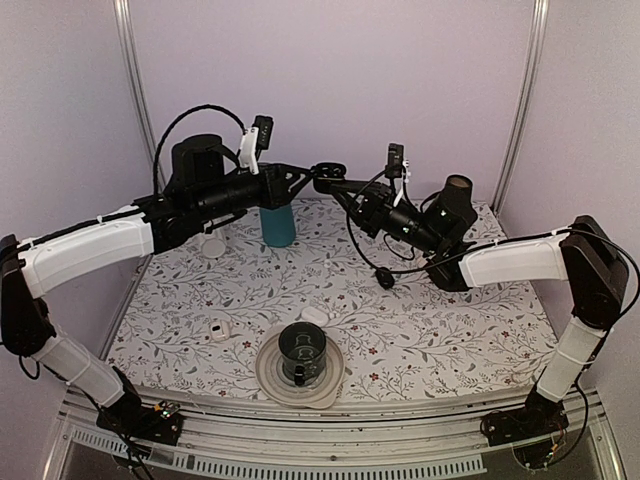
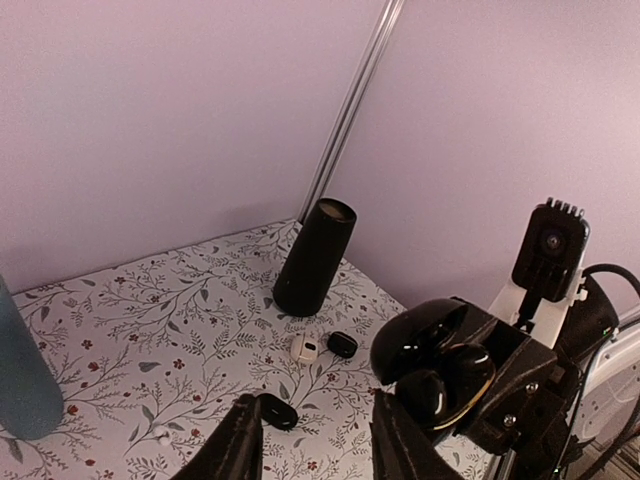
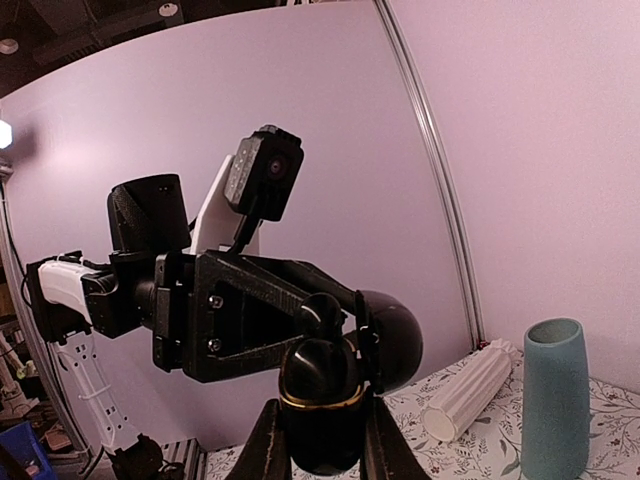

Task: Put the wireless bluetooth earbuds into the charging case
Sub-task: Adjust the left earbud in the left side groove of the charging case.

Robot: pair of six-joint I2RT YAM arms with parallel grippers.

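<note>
Lab test booth — plain lilac walls (image 1: 400,70), aluminium corner posts (image 1: 133,70), floral-clothed table (image 1: 460,330).

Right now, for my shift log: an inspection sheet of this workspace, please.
Surface: floral tablecloth, lying flat.
Job's things: open black charging case, in the air; earbuds not clearly made out.
Clutter: teal vase, black tumbler, white ribbed cylinder, cup on plate, black pod, white pod.
Tools: right tool shut on the charging case; left tool open, empty.
Cables: black cable arches over the left arm.
Surroundings: lilac walls, metal posts.
</note>
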